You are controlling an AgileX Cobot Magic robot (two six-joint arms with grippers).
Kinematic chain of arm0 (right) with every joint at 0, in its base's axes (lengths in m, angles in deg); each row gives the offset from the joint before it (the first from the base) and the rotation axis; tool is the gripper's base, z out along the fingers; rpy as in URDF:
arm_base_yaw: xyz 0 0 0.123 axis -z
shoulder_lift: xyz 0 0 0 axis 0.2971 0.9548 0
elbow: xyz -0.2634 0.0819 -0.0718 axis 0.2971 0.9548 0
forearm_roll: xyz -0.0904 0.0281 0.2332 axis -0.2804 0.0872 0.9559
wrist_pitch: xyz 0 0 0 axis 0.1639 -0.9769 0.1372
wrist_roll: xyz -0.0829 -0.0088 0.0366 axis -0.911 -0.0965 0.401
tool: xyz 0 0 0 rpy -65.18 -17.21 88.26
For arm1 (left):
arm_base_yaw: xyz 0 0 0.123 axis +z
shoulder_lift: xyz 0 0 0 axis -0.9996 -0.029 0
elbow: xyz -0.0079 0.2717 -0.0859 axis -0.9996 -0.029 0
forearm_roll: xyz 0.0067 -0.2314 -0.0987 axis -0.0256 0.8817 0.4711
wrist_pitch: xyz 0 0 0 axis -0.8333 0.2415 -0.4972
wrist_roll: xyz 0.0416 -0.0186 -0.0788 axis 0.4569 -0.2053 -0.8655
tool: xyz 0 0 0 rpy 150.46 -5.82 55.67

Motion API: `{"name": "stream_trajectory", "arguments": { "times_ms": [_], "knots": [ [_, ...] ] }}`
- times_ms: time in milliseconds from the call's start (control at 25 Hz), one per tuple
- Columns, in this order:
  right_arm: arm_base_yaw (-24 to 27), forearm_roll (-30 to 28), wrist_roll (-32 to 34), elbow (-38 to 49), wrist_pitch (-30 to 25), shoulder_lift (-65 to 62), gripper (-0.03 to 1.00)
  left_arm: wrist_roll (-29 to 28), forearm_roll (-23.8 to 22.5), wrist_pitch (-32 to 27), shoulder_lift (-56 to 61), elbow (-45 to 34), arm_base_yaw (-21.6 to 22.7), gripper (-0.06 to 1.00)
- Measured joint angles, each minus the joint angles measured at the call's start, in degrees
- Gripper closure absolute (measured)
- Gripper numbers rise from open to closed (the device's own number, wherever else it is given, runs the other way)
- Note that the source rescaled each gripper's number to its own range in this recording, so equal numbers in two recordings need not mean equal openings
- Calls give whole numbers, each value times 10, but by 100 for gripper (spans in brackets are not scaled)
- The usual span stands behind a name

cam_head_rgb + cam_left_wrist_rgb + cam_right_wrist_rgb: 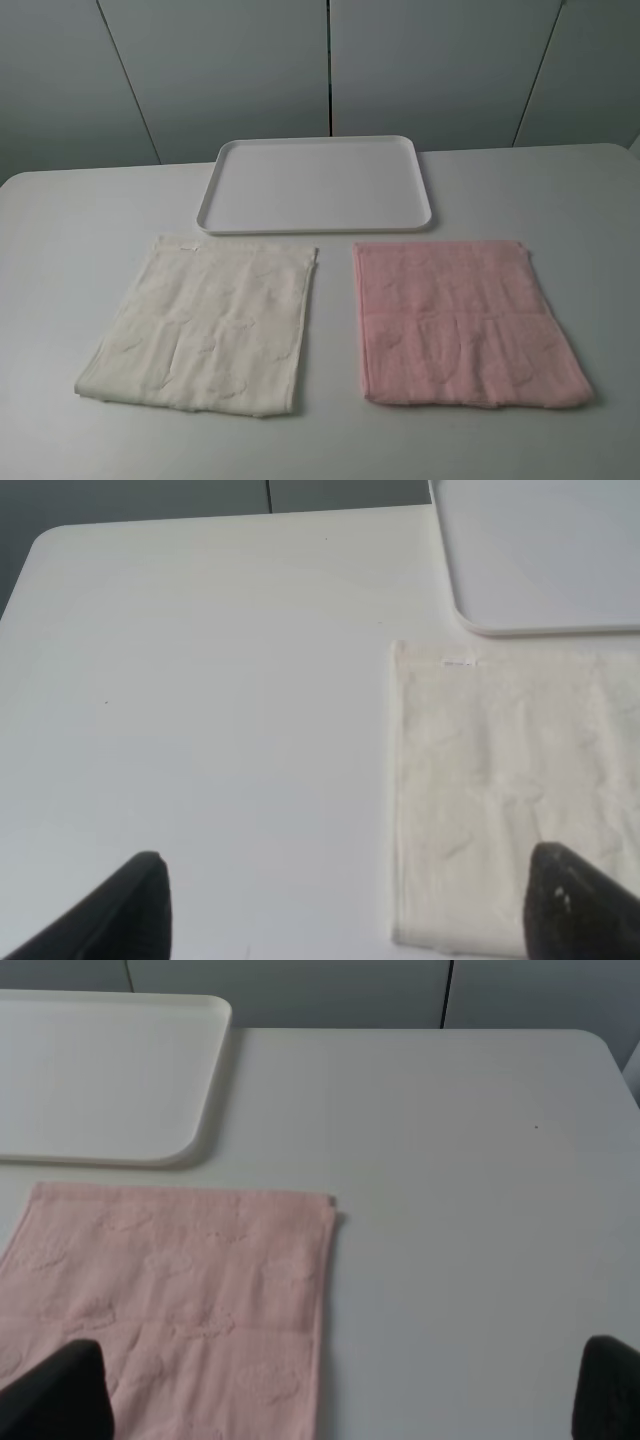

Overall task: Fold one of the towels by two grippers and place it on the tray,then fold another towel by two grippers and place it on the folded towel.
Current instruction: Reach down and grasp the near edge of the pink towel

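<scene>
The pink towel [465, 320] is lying flat near the front right of the surface [80, 220]. The cream towel [205, 325] is lying beside it at the front left, a gap between them. The tray [320, 185] is sitting behind both, toward the far edge. The left pincer [350, 905] and right pincer [335, 1390] are both standing wide apart, gripping nothing. The terry is looking soft, light and limp, likely sagging once lifted. Taking the pink towel by two corners of one edge, one per pincer, is looking safest.
</scene>
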Motion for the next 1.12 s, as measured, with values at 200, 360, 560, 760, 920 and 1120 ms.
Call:
{"name": "stream_trajectory", "arguments": {
  "times_ms": [200, 360, 560, 760, 920, 1120],
  "knots": [
    [0, 0, -2, 0, 0, 0, -3, 0, -2, 3, 0, 0, 0, 2],
    [0, 0, -4, -3, -6, 2, -3, 0, -2, 7, -21, 11, 0, 2],
    [0, 0, -4, -24, 2, 88, -3, 38, 13, 33, -135, 56, 0, 2],
    [0, 4, -4, -67, 69, 214, -3, 118, 59, 91, -293, 111, 0, 2],
    [0, 31, -30, -108, 132, 329, -3, 224, 136, 138, -440, 156, 0, 2],
    [0, 104, -87, -190, 161, 474, -3, 337, 213, 169, -618, 233, 0, 2]
  ]
}}
